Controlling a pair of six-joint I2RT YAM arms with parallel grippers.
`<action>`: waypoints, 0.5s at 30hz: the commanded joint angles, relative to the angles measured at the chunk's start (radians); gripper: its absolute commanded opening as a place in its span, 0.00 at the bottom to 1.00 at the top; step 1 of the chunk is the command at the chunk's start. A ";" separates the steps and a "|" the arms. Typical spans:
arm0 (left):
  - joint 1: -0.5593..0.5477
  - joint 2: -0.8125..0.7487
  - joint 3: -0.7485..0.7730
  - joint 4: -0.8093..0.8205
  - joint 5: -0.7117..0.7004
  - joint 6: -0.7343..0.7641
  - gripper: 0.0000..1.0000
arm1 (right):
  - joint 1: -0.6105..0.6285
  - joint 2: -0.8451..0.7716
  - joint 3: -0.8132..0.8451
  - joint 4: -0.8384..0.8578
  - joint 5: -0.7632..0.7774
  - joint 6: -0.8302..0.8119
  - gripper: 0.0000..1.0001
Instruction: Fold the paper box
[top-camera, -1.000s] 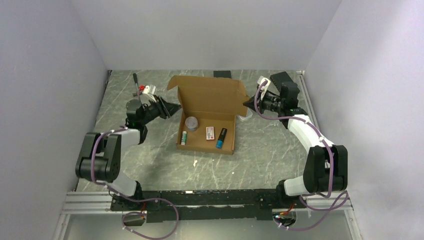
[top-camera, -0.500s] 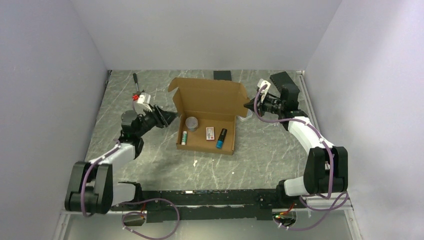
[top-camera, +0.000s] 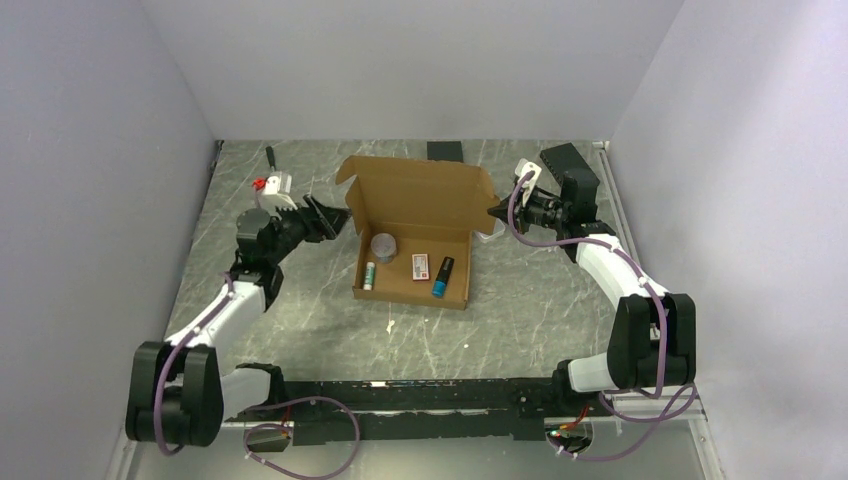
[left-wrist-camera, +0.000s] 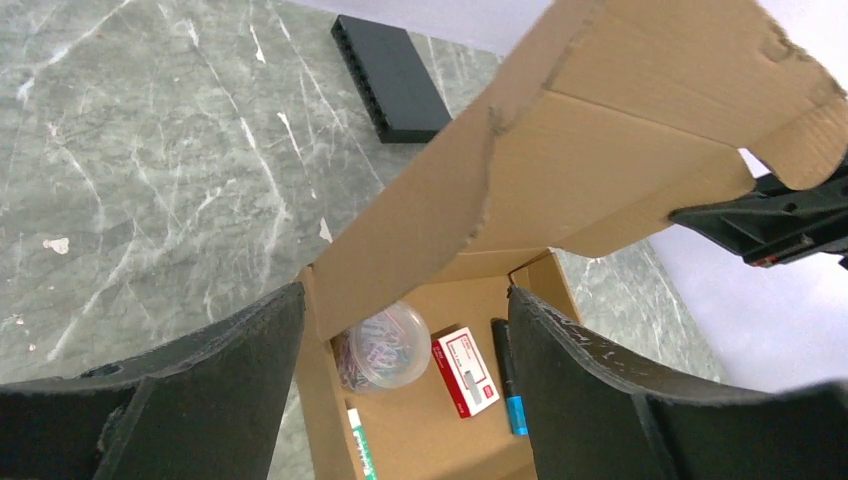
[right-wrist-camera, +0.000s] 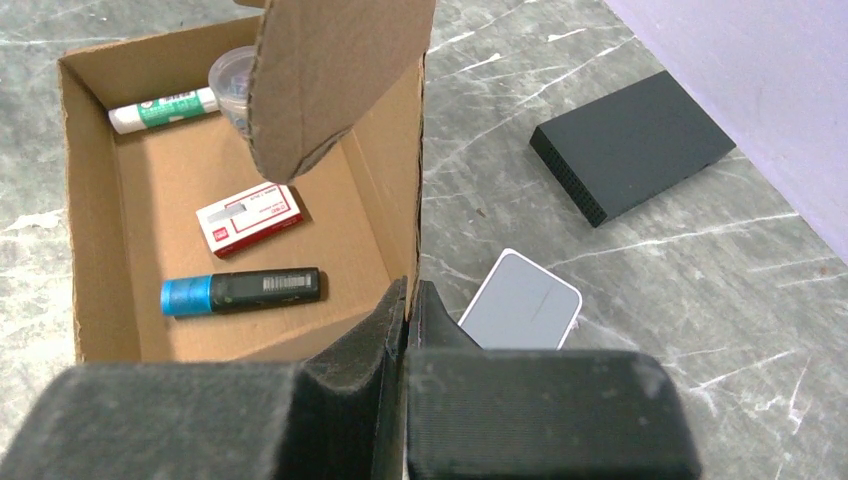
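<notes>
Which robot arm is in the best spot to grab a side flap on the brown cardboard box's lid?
Probably left. The left gripper is open, and the left lid flap of the brown cardboard box sits between its fingers. The right gripper is shut at the box's right side.

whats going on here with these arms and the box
Two robot arms flank an unfinished cardboard box, one at each side. The left tool is open by the raised lid's left flap; the right tool is shut on the lid's right flap. Inside lie a clip tub, glue stick, staples and marker.
</notes>
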 joint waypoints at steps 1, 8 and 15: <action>-0.008 0.071 0.092 -0.019 0.016 -0.012 0.77 | -0.005 -0.033 -0.002 0.057 -0.034 -0.009 0.00; -0.023 0.167 0.175 -0.023 0.036 -0.027 0.54 | -0.006 -0.029 -0.004 0.064 -0.037 0.003 0.00; -0.036 0.223 0.218 -0.027 0.054 -0.030 0.33 | -0.006 -0.031 0.002 0.067 -0.040 0.041 0.00</action>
